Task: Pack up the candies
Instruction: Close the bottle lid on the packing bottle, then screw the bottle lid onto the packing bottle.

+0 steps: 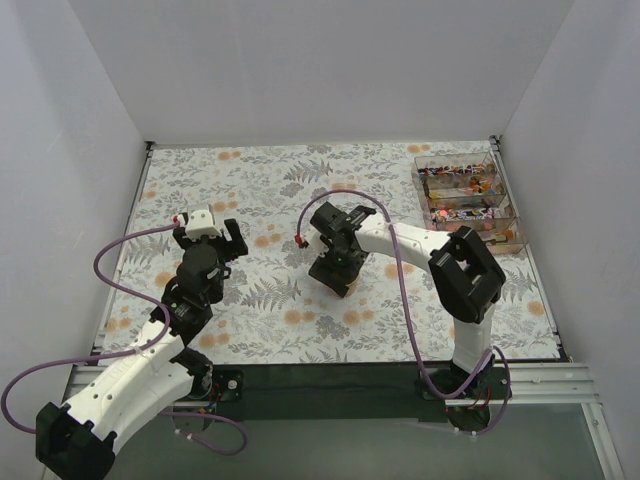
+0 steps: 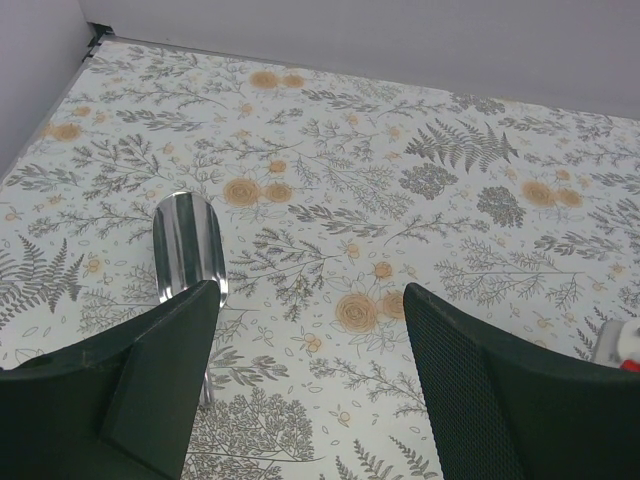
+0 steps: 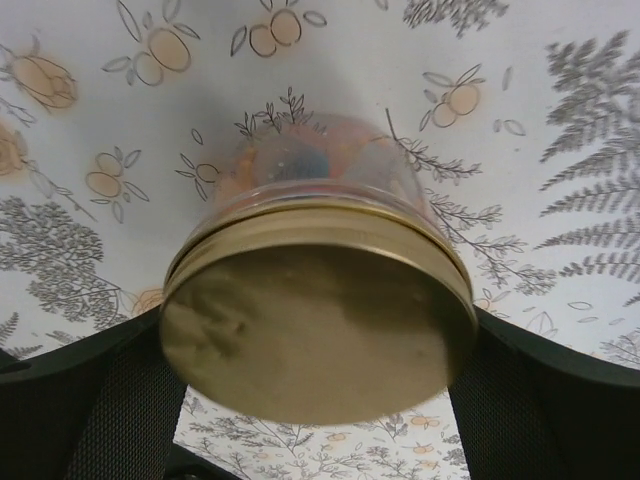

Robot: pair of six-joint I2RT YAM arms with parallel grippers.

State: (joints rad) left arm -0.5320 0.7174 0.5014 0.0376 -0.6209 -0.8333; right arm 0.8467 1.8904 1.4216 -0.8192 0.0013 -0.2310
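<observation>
Candies (image 1: 462,187), tiny and in mixed colours, fill the clear compartment box (image 1: 425,160) at the far right. More candies (image 3: 300,165) show through the clear wall of a small round jar. My right gripper (image 3: 315,335) is open around the jar's gold lid (image 3: 300,350), one finger on each side of it. In the top view it (image 1: 338,272) is at mid-table. My left gripper (image 2: 310,295) is open and empty over the floral cloth; in the top view it (image 1: 210,240) is at the left.
A shiny metal scoop (image 2: 188,245) lies on the cloth by my left gripper's left finger, its handle running under that finger. White walls close the table on three sides. The floral cloth (image 1: 290,320) covers the table.
</observation>
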